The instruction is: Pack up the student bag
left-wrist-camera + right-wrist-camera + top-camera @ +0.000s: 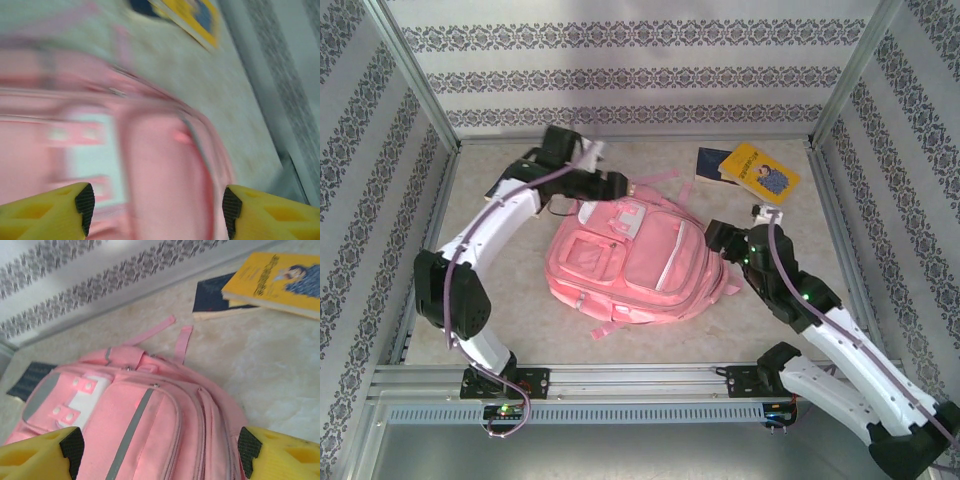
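The student bag [630,262] is a big pink backpack lying flat mid-table, front pockets up. My left gripper [626,187] hovers at the bag's top edge. In the blurred left wrist view its jaws [157,210] stand open, with the pink bag [160,165] below them and nothing between. My right gripper [713,238] is at the bag's right side. It [160,452] is open too, above the bag's [150,425] zippered front pocket with the grey stripe, and holds nothing.
A yellow book [760,172] lies on a dark blue book [712,164] at the back right; both show as the yellow book [275,282] and the blue book [215,295] in the right wrist view. A dark flat item [30,381] lies left of the bag. Patterned walls and a metal frame [420,80] enclose the table.
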You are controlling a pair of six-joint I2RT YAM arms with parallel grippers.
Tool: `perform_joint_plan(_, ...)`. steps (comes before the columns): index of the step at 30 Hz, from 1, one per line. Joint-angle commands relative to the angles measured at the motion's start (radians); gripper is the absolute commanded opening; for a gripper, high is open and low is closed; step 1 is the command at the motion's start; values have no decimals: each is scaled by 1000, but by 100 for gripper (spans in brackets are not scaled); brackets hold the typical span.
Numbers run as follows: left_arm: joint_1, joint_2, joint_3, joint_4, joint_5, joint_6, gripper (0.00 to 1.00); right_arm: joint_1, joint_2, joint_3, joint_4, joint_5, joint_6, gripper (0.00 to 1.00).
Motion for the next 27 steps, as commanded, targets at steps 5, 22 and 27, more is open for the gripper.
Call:
perform_joint_plan(5, 226, 151, 77, -107, -375, -312, 79, 29, 130, 79, 15, -93, -56, 80)
perform_joint_plan(22, 422, 457, 230, -218, -403, -523, 82, 47, 288, 98, 59, -159, -47, 79)
perform_joint_plan(27, 422, 580, 387, -293, -400, -505, 82, 59, 364, 152, 71, -208, -55, 78)
